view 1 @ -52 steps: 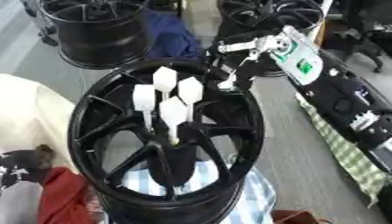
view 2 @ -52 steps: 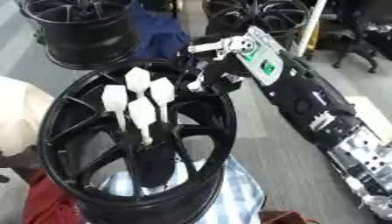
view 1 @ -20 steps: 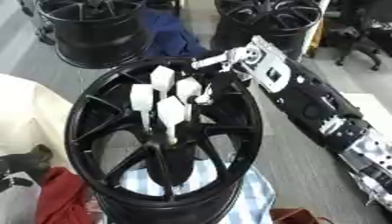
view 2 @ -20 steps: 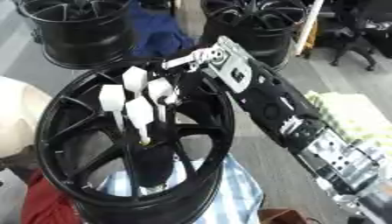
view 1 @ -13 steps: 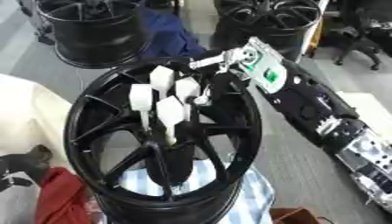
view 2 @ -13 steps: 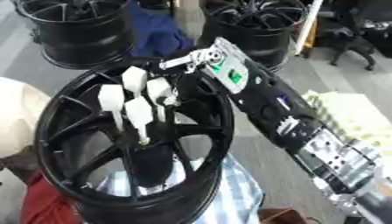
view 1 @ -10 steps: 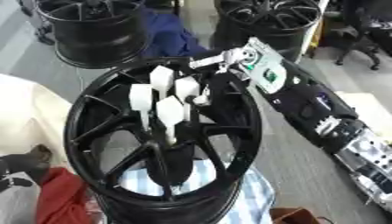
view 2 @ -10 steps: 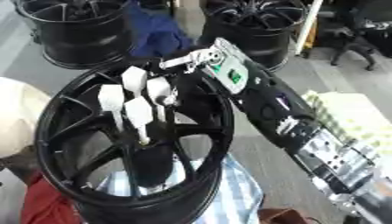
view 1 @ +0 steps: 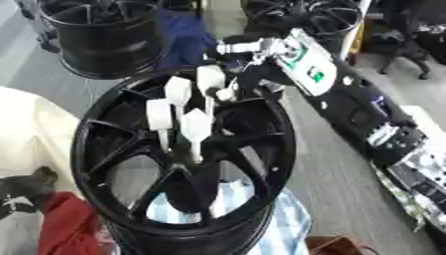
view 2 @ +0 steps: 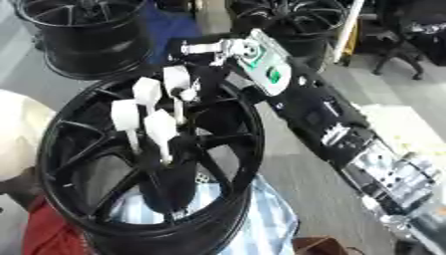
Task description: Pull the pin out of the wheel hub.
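Note:
A large black wheel hub [view 1: 261,149] lies tilted in the middle of both views. Several white pins stand in a cluster from its centre; the far-right pin [view 1: 210,79] is the tallest. My right arm [view 1: 348,99] reaches in from the lower right, with a white and green panel on its wrist. My right hand [view 1: 242,78] is against the right side of that far-right pin, dark against the dark rim, so its grip is hidden. A dark shape at the lower left edge looks like my left hand [view 1: 24,191], resting low beside the wheel.
Two more black wheels stand behind, one at the far left [view 1: 100,35] and one at the far right [view 1: 305,17]. A blue cloth [view 1: 183,37] lies between them. A cream cushion [view 1: 35,134] and a red cloth [view 1: 65,226] sit left of the hub, and a striped cloth [view 1: 248,224] lies under it.
My right hand has travelled left from over the rim's upper right to the far-right pin. Over the last half second it has moved up and back with that pin. The other pins stand as before.

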`<state>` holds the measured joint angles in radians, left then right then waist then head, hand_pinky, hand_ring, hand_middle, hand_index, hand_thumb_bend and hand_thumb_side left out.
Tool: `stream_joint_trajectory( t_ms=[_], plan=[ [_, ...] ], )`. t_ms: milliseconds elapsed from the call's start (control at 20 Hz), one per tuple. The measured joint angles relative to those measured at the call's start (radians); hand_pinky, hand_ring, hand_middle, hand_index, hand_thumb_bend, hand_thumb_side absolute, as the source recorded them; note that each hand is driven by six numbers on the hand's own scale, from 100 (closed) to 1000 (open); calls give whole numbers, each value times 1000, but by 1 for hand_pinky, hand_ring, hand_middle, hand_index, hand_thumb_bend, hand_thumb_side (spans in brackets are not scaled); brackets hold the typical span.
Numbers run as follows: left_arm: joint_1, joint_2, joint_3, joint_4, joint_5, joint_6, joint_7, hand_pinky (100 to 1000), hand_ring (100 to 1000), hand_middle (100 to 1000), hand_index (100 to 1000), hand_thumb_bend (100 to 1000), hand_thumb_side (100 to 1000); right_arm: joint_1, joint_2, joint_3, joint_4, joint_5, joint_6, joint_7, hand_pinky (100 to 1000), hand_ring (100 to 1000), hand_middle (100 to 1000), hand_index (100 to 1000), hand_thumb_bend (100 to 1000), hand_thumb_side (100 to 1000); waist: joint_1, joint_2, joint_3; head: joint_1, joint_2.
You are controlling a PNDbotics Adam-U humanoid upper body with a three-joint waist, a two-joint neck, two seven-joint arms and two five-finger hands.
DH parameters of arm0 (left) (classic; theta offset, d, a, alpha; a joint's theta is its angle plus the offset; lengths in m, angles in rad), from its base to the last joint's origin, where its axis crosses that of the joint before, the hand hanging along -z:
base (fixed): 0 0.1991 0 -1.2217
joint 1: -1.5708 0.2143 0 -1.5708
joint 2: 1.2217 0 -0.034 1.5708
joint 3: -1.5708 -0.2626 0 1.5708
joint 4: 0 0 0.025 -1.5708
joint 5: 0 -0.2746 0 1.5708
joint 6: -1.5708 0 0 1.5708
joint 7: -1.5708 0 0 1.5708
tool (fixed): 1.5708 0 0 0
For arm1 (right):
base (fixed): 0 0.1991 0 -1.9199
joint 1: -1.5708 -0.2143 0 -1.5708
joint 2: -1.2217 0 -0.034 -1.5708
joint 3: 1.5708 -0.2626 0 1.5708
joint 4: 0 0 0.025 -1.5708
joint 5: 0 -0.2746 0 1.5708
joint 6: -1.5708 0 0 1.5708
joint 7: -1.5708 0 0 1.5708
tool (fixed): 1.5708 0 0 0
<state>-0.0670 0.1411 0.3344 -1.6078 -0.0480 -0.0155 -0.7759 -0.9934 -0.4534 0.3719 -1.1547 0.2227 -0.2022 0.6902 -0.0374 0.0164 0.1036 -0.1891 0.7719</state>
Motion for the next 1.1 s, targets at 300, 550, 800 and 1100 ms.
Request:
stream_joint_trajectory(
  t_ms=[300,550,800,1100],
  plan=[
    [20,3,17,5,-2,4,14,662,795,695,804,100,719,96,-213,-76,-149,-116,56,-85,675,591,386,544,100,233,-12,-16,-46,30,0],
    [30,10,34,5,-2,5,32,662,794,694,804,100,720,453,-416,-246,-314,-145,88,-260,748,747,703,863,204,327,-12,-19,-92,61,0],
    [31,10,45,5,-2,6,44,662,795,695,804,100,721,824,-369,-447,-414,0,144,-464,775,840,893,946,247,474,-15,-16,-127,90,0],
    [30,13,46,5,-2,6,48,662,795,695,804,100,723,1074,-84,-580,-393,-7,123,-830,694,766,810,909,147,493,-14,-4,-131,103,0]
  ],
)
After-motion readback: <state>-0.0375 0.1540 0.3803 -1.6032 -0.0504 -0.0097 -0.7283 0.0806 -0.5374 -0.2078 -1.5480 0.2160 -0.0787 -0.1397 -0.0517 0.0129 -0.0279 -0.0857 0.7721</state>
